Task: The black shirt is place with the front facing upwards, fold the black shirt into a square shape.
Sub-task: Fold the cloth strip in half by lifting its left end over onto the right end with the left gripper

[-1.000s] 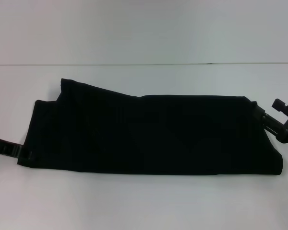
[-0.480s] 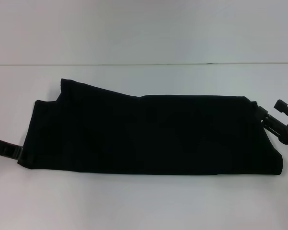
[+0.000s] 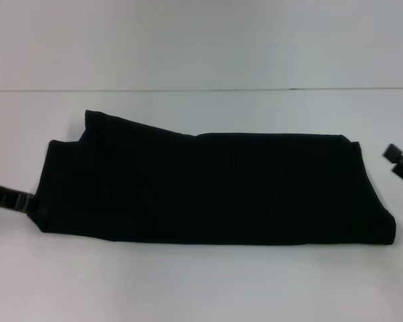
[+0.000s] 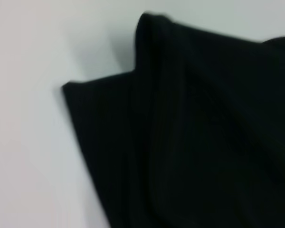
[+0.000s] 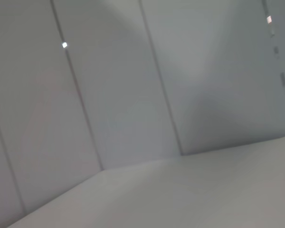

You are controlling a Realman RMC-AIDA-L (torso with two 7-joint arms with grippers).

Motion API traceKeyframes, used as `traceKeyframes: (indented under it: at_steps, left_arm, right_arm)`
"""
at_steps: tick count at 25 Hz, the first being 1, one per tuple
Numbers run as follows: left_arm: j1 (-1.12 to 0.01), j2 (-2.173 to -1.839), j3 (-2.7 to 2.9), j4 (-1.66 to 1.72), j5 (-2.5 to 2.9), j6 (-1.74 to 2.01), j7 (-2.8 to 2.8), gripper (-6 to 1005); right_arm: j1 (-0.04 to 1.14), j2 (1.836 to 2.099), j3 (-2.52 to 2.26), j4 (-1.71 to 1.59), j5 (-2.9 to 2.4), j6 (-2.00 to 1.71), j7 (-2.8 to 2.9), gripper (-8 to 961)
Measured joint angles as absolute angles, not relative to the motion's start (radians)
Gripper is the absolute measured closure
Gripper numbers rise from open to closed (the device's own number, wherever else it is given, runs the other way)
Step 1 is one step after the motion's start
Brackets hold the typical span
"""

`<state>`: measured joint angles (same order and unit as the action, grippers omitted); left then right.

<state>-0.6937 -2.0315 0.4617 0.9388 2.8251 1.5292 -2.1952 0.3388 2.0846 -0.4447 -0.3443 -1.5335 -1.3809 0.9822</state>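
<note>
The left gripper [image 3: 23, 201] is seen at the shirt's nine o'clock end, its fingers [image 3: 13, 198] touching the lower corner of the cloth; they are closed on the hem. The right gripper [image 3: 401, 161] is found at three o'clock, just clear of the cloth, with nothing held; its fingers are parted.

The black shirt [image 3: 215, 188] is laid across the middle of the white table [image 3: 201, 282] as a long band running from nine to three o'clock, already folded lengthwise. At the left end a layer is stepped up toward eleven o'clock, so the edges are not flush; the same offset corner is shown by the left wrist view [image 4: 180, 142].

A crosswise fold is judged to remain before a square is reached. The risk lies in the loose stacked layers: should only the top ply be caught at either end, the layers beneath could slide apart and the uneven left edge be carried into a crooked square.
</note>
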Motion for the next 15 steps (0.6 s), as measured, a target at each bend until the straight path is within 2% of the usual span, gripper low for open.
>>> traceKeyframes:
  at_steps: [5,15]
  left_arm:
    - [-0.704,-2.035,0.469,0.975,2.802,1.56,-2.209,916]
    - [-0.702,-2.039,0.473,0.956,2.801,1.539,-2.203,912]
  right_arm:
    - [0.31,2.075,-0.397,-0.345,-1.534,-1.406,0.982,191]
    - [0.307,2.08,-0.393,-0.347,-1.539,-1.417,0.973,192]
